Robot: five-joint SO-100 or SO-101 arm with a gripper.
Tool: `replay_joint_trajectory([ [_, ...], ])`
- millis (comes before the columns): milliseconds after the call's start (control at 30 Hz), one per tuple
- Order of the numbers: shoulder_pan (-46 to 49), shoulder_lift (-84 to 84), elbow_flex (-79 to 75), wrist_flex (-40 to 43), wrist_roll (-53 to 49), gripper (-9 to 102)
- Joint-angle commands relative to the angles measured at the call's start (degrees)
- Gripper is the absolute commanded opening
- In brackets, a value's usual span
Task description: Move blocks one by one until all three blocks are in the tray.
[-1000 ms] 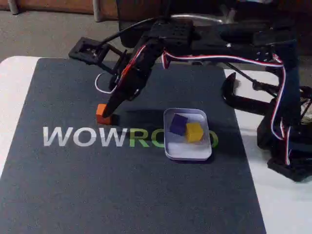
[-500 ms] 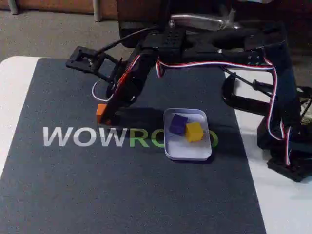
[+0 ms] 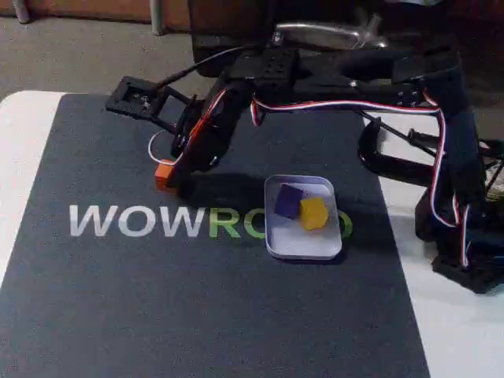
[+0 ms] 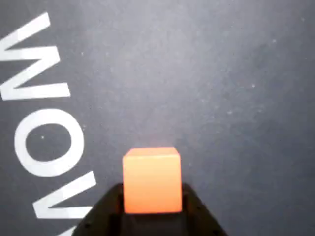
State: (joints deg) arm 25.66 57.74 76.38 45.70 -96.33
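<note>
My gripper [image 3: 168,178] is closing on the orange block [image 3: 164,174], which sits on the dark mat, left of the tray. In the wrist view the orange block [image 4: 151,180] sits between the two black fingers [image 4: 106,206] of my gripper [image 4: 151,199], with the mat below it. The pale tray [image 3: 304,242] lies right of centre on the mat. Inside it the purple block [image 3: 288,201] and the yellow block [image 3: 313,213] rest side by side, touching.
The dark mat [image 3: 197,299] carries white and green lettering [image 3: 134,221] across its middle. The arm's black base and clamp [image 3: 457,197] stand at the right on the white table. Open mat spreads in front of the tray.
The gripper has come down slightly and is closing on the orange block, which is still on the mat. The tray and its two blocks have not moved.
</note>
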Motion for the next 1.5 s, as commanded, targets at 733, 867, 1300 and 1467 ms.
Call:
replay_joint_trajectory([
  [733, -0.88, 17.05, -1.93, 17.67, -7.03, -8],
  [867, -1.41, 24.43, 0.7, 23.38, -13.27, -8],
  [1300, 1.41, 52.73, 32.96, 20.48, -43.68, -8],
  [1467, 0.79, 58.8, 41.31, 17.67, -43.86, -8],
])
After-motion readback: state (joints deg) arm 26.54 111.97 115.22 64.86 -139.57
